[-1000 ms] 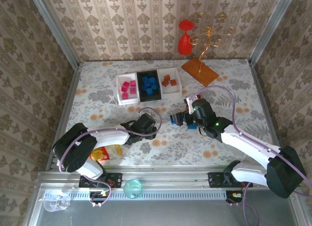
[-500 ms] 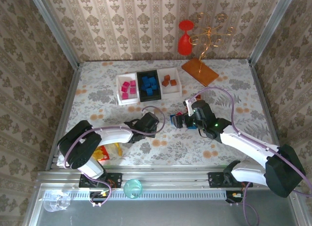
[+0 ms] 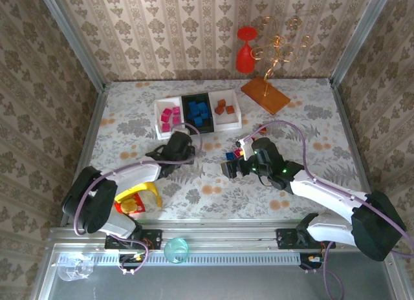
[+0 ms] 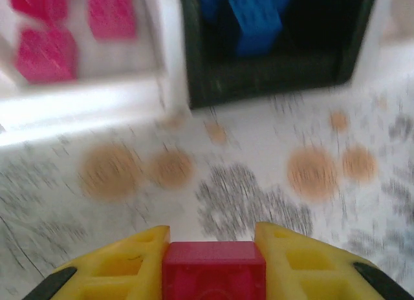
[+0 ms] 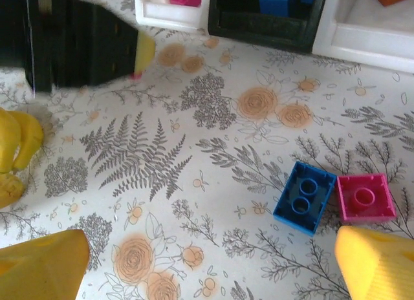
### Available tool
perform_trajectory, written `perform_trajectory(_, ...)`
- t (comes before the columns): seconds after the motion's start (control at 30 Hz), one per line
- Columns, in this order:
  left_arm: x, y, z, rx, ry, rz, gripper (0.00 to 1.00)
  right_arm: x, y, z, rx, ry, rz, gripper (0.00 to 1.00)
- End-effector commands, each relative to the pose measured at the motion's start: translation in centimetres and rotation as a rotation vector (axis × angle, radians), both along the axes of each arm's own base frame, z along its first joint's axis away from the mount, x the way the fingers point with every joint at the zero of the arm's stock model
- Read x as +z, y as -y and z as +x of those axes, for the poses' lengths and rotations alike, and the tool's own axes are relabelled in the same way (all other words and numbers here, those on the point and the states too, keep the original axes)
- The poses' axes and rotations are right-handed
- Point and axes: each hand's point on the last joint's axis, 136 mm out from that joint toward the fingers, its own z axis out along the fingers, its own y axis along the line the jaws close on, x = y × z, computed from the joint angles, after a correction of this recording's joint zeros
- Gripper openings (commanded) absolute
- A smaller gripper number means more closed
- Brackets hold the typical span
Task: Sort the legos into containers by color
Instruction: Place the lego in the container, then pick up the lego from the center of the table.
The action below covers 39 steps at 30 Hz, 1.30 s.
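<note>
The left tool (image 3: 178,147) is clenching a pink brick (image 4: 213,274) between its yellow fingers (image 4: 123,264) and is hovering over the flowered tabletop (image 4: 246,164), just short of the trays; its wrist view is coming out blurred. From above, this tool is sitting near the front rim of the left white tray (image 3: 169,136), which is holding pink bricks (image 3: 167,114). Right beside that tray, the black tray (image 3: 197,131) is holding blue bricks (image 3: 199,121), and next to it the right white tray (image 3: 228,121) is holding brown-orange bricks (image 3: 221,108). The right tool (image 5: 207,267) is standing released, its two yellow fingers spreading wide apart and grasping nothing above the tabletop. Ahead of it, a blue brick (image 5: 304,196) and a loose pink brick (image 5: 365,196) are lying studs down on the tabletop, side by side and touching or nearly so. Both are lying just beyond the right-hand finger, well short of the trays. In the right wrist view, the left tool's dark body is showing at the upper left, with the tray fronts lining the top edge.
</note>
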Motion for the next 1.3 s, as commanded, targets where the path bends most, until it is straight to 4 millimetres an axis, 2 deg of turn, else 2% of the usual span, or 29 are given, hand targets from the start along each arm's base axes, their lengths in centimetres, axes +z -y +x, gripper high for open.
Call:
perform_trajectory(0.0, 3.4, -1.3, 3.2, 0.002, 0.077, -0.009, 0.27, 1.3, -1.1, 0.7, 0.001, 0.024, 0.048, 0.99)
perform_trajectory(0.17, 4.2, -4.2, 8.4, 0.088, 0.092, 0.003, 0.27, 1.0, -0.3, 1.8, -0.082, 0.011, 0.012, 0.99)
perform_trajectory(0.37, 2.6, -5.3, 13.6, 0.120, 0.055, 0.035, 0.29, 0.3, 2.1, 3.0, -0.234, -0.008, -0.059, 0.99)
perform_trajectory(0.5, 2.0, -5.3, 15.6, 0.113, 0.031, 0.055, 0.33, -1.3, 3.4, 3.5, -0.302, -0.041, -0.145, 0.99)
perform_trajectory(0.63, 3.7, -5.1, 15.8, 0.103, 0.063, 0.050, 0.42, -2.9, 4.5, 3.5, -0.349, -0.079, -0.221, 0.98)
perform_trajectory(0.83, 7.7, -5.1, 13.5, 0.083, 0.136, -0.014, 0.61, -3.7, 4.0, 3.4, -0.330, -0.114, -0.226, 0.96)
perform_trajectory(0.9, 9.0, -4.8, 12.2, 0.065, 0.161, -0.059, 0.66, -4.4, 3.3, 3.1, -0.314, -0.138, -0.220, 0.94)
perform_trajectory(1.0, 10.3, -3.7, 9.5, 0.006, 0.175, -0.142, 0.69, -6.6, 2.4, 2.4, -0.295, -0.183, -0.256, 0.91)
perform_trajectory(1.1, 10.8, -1.4, 6.0, -0.122, 0.178, -0.231, 0.72, -7.8, 1.6, 2.0, -0.292, -0.206, -0.262, 0.86)
perform_trajectory(1.2, 10.0, 1.3, 2.1, -0.286, 0.151, -0.301, 0.74, -8.6, 1.0, 2.1, -0.298, -0.207, -0.265, 0.80)
perform_trajectory(1.27, 9.7, 2.3, 0.4, -0.342, 0.130, -0.342, 0.75, -8.8, 0.8, 2.5, -0.308, -0.193, -0.274, 0.76)
